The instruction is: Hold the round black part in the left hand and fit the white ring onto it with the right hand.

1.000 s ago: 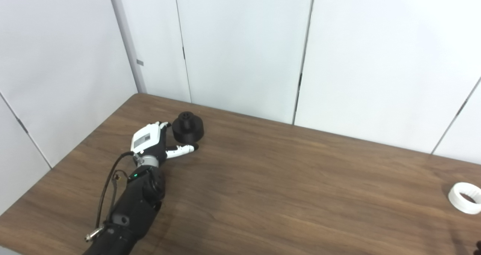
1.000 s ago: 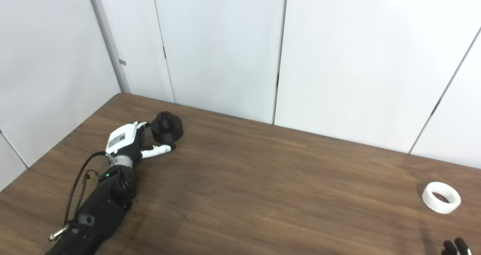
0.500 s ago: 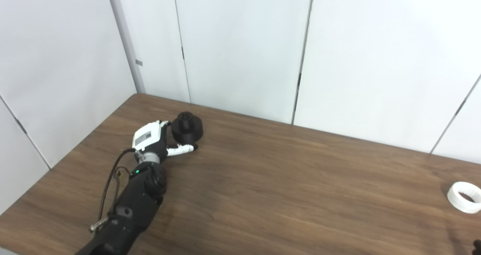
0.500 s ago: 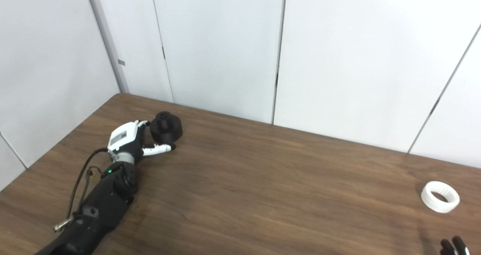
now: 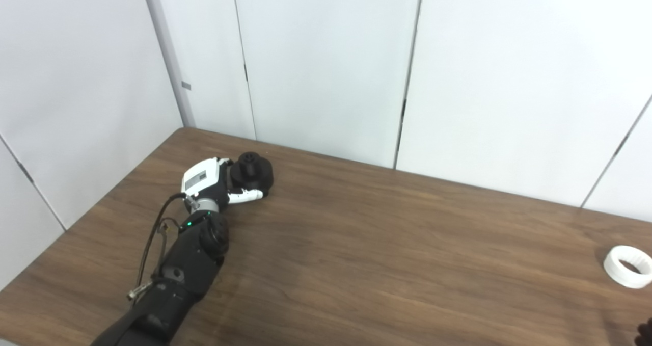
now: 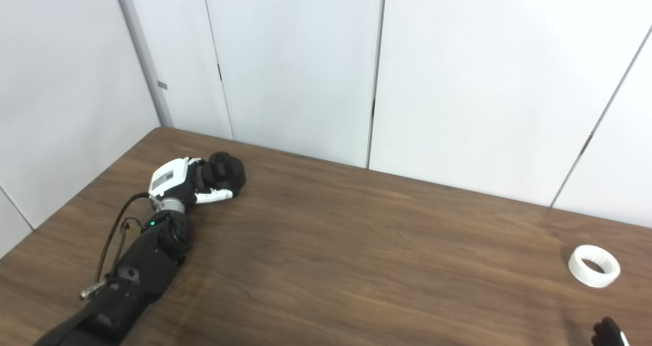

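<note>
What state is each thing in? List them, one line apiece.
Round black part: upright on the table, left hand around it.
White ring: flat on the table, untouched.
Left hand: open around the black part.
Right hand: mostly out of view, grip unclear.

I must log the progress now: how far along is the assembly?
Nothing is finished. Under way: the left hand is open around the round black plastic part, which sits on the brown wooden table. Left: the white plastic ring lies untouched far right; the right hand barely shows at the bottom edge.
</note>
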`<action>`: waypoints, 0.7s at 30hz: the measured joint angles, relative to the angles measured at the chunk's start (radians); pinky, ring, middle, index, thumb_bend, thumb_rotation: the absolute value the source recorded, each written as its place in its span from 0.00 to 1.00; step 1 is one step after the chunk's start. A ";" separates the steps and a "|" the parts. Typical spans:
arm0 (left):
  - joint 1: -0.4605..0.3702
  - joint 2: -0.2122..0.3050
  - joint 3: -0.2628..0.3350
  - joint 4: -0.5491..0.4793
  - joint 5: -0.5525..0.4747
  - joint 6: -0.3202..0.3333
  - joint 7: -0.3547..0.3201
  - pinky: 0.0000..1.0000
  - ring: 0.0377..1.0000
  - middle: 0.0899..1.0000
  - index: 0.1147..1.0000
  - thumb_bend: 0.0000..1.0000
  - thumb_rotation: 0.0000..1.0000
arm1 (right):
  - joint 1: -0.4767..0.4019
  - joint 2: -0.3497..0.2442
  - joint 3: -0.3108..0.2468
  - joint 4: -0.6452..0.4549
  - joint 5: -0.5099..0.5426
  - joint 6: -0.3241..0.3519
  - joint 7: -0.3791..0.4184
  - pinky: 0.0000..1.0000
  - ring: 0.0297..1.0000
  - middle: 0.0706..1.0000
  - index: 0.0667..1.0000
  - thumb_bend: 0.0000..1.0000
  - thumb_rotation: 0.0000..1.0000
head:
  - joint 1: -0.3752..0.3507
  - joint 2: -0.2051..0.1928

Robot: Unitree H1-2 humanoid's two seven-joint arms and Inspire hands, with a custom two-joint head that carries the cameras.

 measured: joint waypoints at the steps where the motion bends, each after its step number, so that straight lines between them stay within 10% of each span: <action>1: -0.006 0.000 -0.001 0.003 -0.002 -0.006 0.002 1.00 1.00 0.95 0.84 1.00 0.52 | 0.000 0.000 0.001 0.000 -0.001 -0.001 0.000 0.90 0.99 0.97 0.95 0.66 1.00 | 0.000 0.000; 21: -0.089 0.000 -0.026 0.149 -0.071 -0.092 0.030 1.00 0.98 0.92 0.81 1.00 0.48 | -0.009 -0.015 0.001 0.020 0.054 -0.040 0.037 0.89 1.00 0.99 0.94 0.74 1.00 | -0.003 0.003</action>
